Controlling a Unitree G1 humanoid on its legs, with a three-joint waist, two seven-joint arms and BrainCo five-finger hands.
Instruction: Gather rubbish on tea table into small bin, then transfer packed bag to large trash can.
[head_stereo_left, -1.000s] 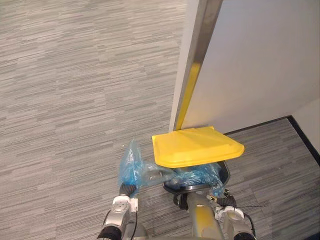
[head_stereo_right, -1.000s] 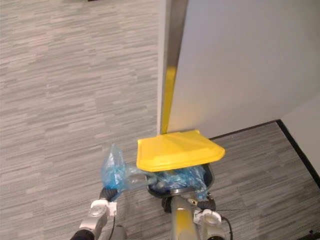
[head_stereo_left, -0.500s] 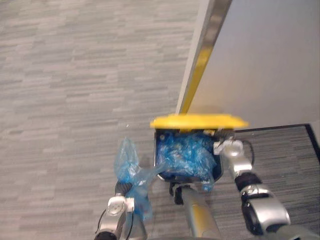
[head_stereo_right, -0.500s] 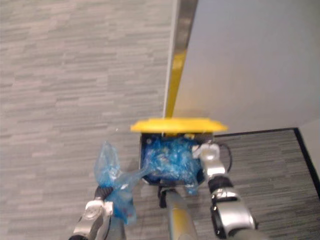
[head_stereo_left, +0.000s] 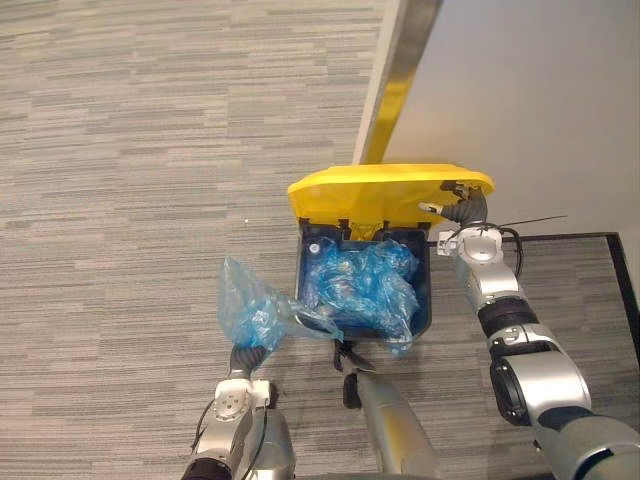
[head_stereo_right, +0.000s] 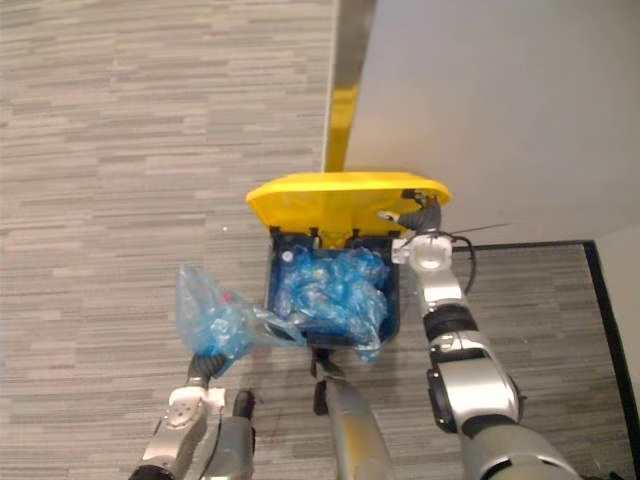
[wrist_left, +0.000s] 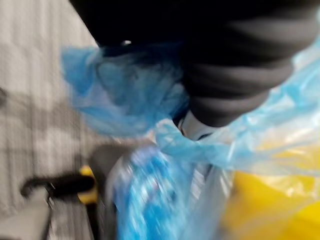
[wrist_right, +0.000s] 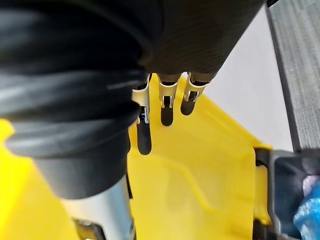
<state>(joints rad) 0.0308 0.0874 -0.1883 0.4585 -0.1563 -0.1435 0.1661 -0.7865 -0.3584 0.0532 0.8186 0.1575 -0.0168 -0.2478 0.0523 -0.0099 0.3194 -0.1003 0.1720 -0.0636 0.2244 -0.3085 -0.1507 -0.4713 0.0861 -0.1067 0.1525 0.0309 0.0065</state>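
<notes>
Below, grey striped carpet (head_stereo_left: 120, 150) runs up to a white wall (head_stereo_left: 540, 90) with a metal corner strip (head_stereo_left: 400, 70) and black skirting (head_stereo_left: 560, 237). At the wall's foot stands the large trash can (head_stereo_left: 424, 300), dark-walled and full of crumpled blue film (head_stereo_left: 360, 290). My right hand (head_stereo_left: 458, 205) lies against the underside of the yellow lid (head_stereo_left: 370, 195), fingers (wrist_right: 144, 135) straight, grasping nothing, with the lid raised. My left hand (head_stereo_left: 243, 358) is just beside the can's left rim, and the packed bag (head_stereo_left: 248, 305) bulges past it, outside the opening. The film hides how this hand is closed, so I cannot tell. Half a second earlier the lid stood edge-on; now it tips farther back. My right hand has risen from the can's right rim to the lid. The bag remains left of the can.
</notes>
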